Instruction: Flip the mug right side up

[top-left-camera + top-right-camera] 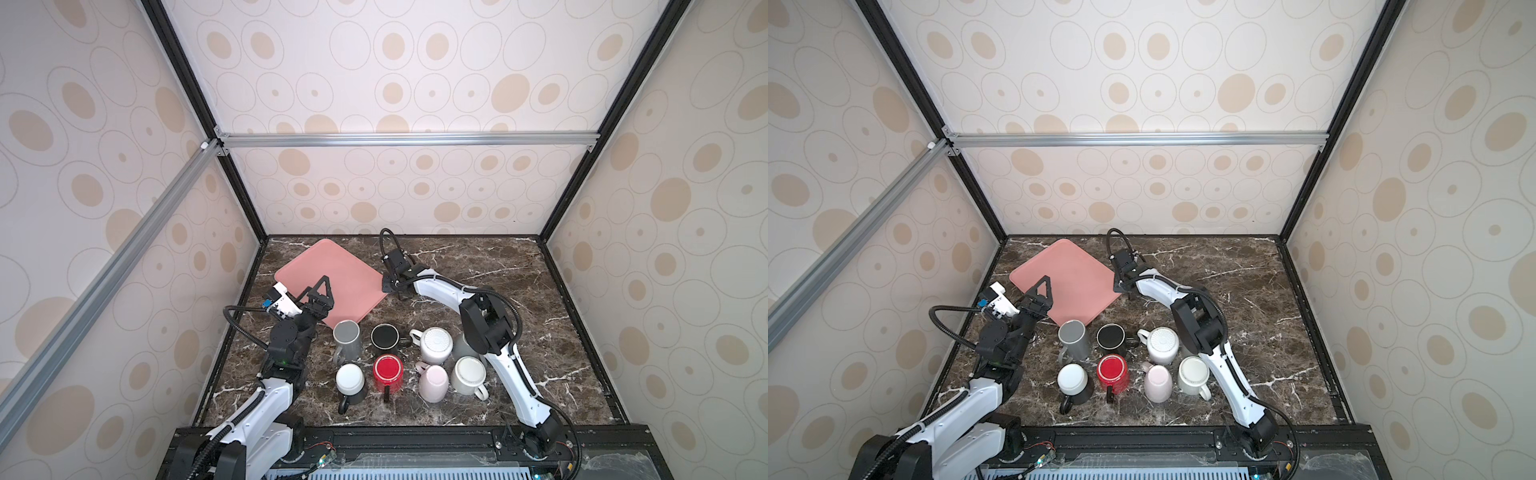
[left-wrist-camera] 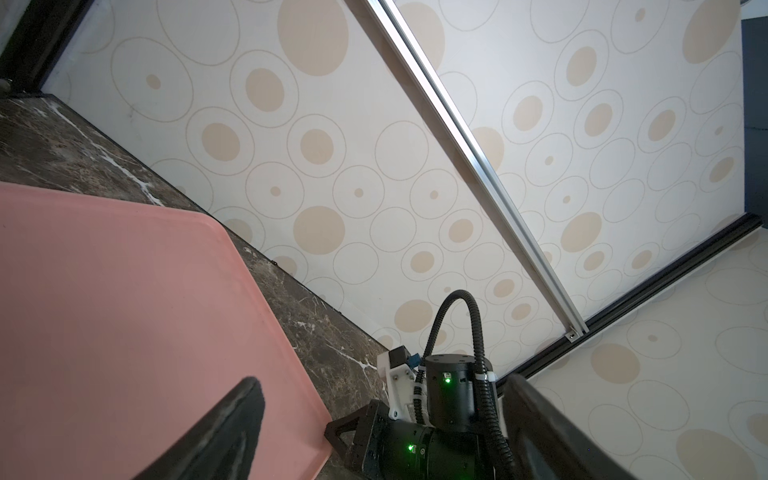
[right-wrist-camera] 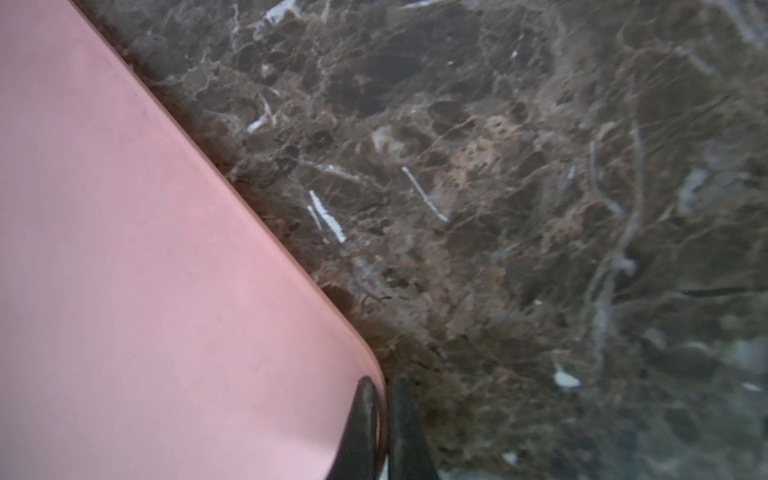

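Several mugs stand in two rows on the near half of the marble table in both top views. Among them are a red mug [image 1: 388,371] [image 1: 1113,371], a ribbed white mug [image 1: 435,344] showing its base, and a pale pink mug [image 1: 433,382], all bottom up. Neither gripper touches a mug. My right gripper [image 1: 400,294] [image 3: 382,399] is shut on the right corner rim of the pink tray [image 1: 332,270] [image 3: 124,249]. My left gripper [image 1: 320,297] [image 2: 380,384] hangs open over the tray's near left edge, with nothing between its fingers.
A grey mug [image 1: 347,338] leans at the tray's near corner, beside a black mug [image 1: 384,336]. A cream mug [image 1: 469,374] sits close under my right forearm [image 1: 494,332]. Patterned walls close in three sides, and a black rail [image 1: 415,436] runs along the front.
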